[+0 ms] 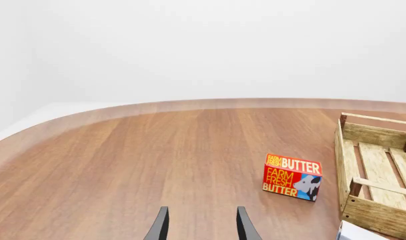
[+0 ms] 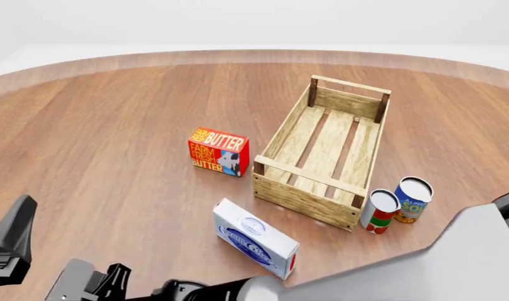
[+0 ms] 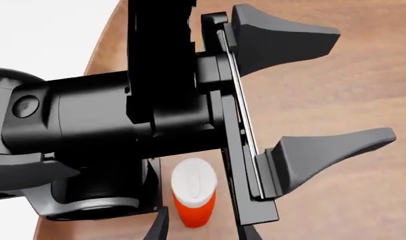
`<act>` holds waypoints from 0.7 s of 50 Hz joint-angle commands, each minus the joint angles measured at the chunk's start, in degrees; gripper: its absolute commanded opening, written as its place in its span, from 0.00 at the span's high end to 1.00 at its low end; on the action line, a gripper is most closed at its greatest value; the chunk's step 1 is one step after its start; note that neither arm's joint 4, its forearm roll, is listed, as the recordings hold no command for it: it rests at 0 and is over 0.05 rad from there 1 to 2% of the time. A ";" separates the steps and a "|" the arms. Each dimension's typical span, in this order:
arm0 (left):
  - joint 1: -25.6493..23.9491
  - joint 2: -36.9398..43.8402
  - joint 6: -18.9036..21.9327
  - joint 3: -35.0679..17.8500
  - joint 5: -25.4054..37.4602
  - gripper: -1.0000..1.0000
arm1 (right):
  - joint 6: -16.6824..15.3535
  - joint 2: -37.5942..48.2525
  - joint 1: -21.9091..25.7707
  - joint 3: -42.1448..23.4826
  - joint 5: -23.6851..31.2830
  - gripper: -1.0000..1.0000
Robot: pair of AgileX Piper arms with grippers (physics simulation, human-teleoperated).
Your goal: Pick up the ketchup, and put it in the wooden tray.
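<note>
Near the worktop's front edge, the ketchup [image 3: 193,192] stands between the parted fingertips of the right gripper [image 3: 201,227], not clamped, beside the left gripper [image 3: 310,95], whose fingers gape wide. Toward the worktop's middle, the wooden tray [image 2: 309,197] sits beside a butter box [image 2: 218,152].

Front camera sat high behind the arms, looked forward and down over the table [image 2: 112,125], left wrist camera looked low across it, both took in butter box [image 2: 218,151] and wooden tray [image 2: 281,134], right wrist camera pressed close on left gripper [image 3: 336,85].
</note>
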 commanded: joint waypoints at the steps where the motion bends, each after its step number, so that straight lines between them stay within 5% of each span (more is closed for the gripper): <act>1: 0.00 0.00 0.00 0.00 0.00 0.00 | -0.67 2.01 -0.19 -1.84 0.81 0.00; 35: 0.00 0.00 0.00 0.00 0.00 0.00 | -1.75 6.79 0.63 -7.62 4.26 0.00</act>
